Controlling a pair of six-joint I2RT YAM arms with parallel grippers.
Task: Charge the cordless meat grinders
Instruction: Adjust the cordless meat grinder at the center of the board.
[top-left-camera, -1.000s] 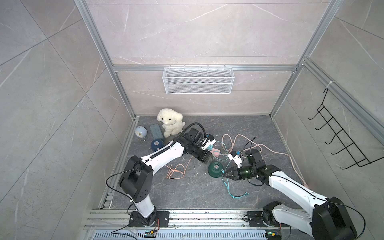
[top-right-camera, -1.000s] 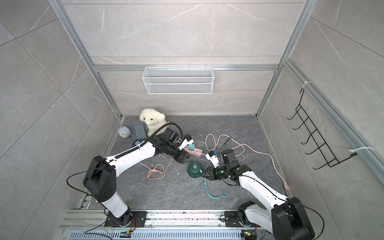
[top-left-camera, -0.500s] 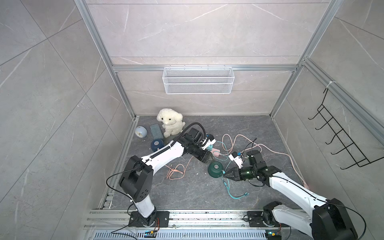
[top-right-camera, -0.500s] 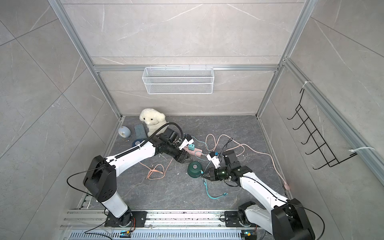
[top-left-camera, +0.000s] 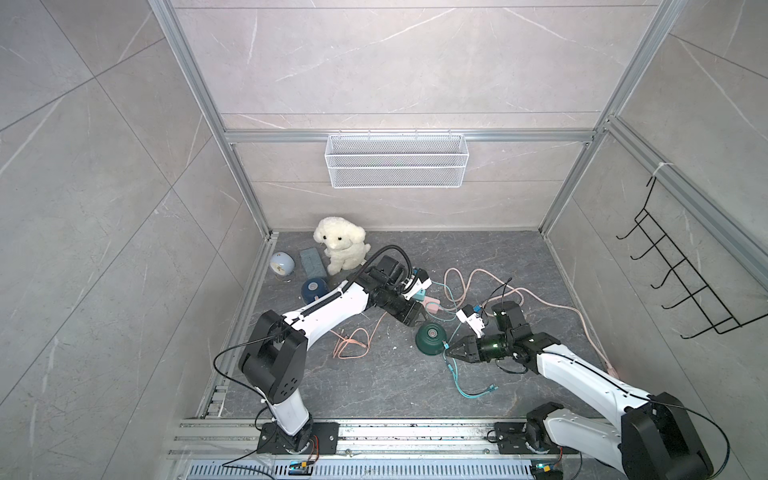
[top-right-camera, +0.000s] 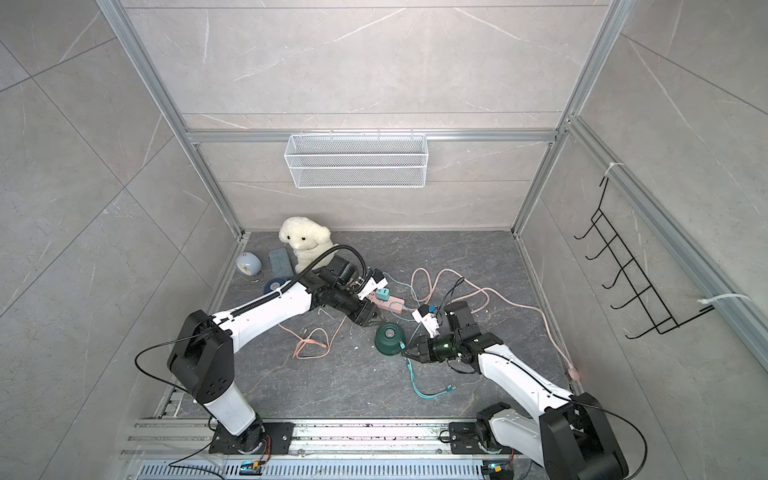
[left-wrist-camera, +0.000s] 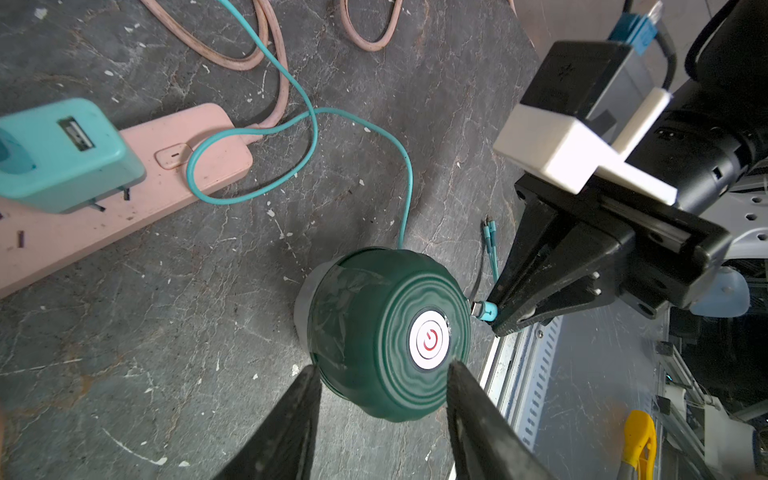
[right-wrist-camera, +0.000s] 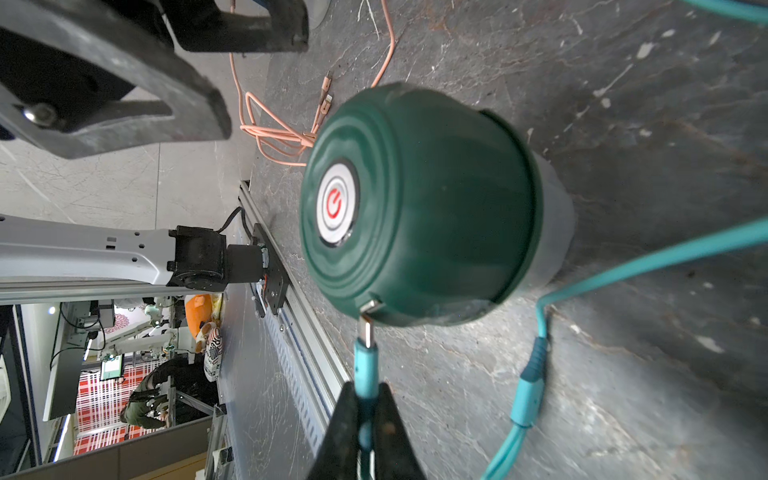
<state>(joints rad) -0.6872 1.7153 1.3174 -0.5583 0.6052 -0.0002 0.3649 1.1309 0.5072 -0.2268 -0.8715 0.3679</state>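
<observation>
The dark green meat grinder (top-left-camera: 430, 338) (top-right-camera: 389, 338) stands on the dark floor, silver hub up. My left gripper (left-wrist-camera: 380, 370) hangs open just above its dome (left-wrist-camera: 374, 332), one finger to each side, apart from it. My right gripper (right-wrist-camera: 365, 395) (top-left-camera: 448, 352) is shut on a teal cable plug (right-wrist-camera: 366, 361). The plug's metal tip meets the port on the green grinder's (right-wrist-camera: 424, 199) lower edge. The navy meat grinder (top-left-camera: 313, 289) (top-right-camera: 274, 286) sits at the back left, beside the left arm.
A pink power strip (left-wrist-camera: 124, 178) with a teal plug cube (left-wrist-camera: 62, 153) lies behind the green grinder. Teal cable ends (top-left-camera: 469, 386) and a pink cable coil (top-left-camera: 353, 343) trail over the floor. A plush dog (top-left-camera: 340, 249), a pale blue ball (top-left-camera: 281, 264) and a blue-grey block (top-left-camera: 311, 262) stand back left.
My right gripper has crept a little to the left with the teal plug, closer to the green grinder. The left arm has stayed put.
</observation>
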